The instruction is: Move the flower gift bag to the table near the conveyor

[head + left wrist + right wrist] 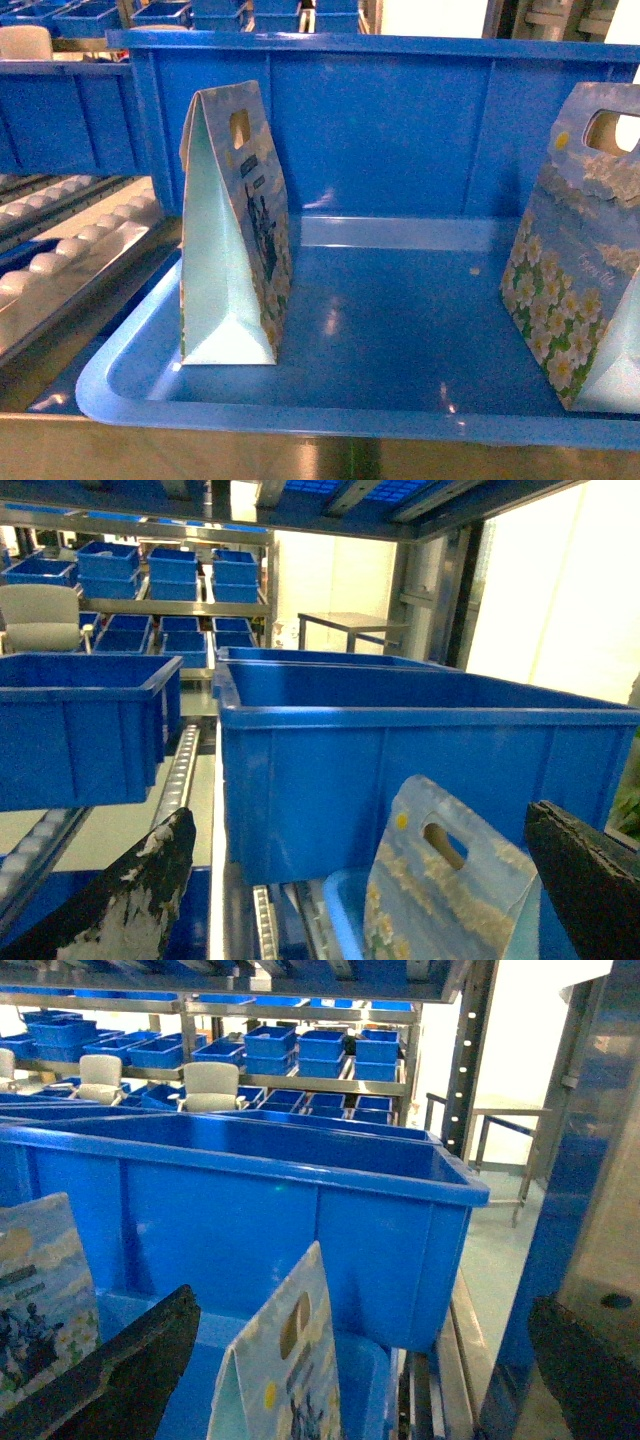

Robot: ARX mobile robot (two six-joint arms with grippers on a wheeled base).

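Two flower gift bags stand upright in a shallow blue tray point(300, 415): one at the left point(235, 230), one at the right edge point(585, 260). Neither gripper shows in the head view. In the left wrist view my left gripper point(360, 820) is open, its worn black fingers point(130, 900) wide apart, and the left bag point(450, 890) stands ahead between them, untouched. My right gripper point(365, 1305) is open too, with the right bag point(285, 1370) ahead between its fingers point(120, 1370) and the other bag point(40, 1280) at far left. The conveyor rollers point(70, 250) run along the left. The table is in the background of both wrist views.
A tall blue bin point(400, 130) stands right behind the tray. Another blue bin point(80, 725) sits on the roller track point(180, 770) to the left. Shelves of several blue bins point(300, 1055) fill the background. A steel rack post point(590, 1160) rises at the right.
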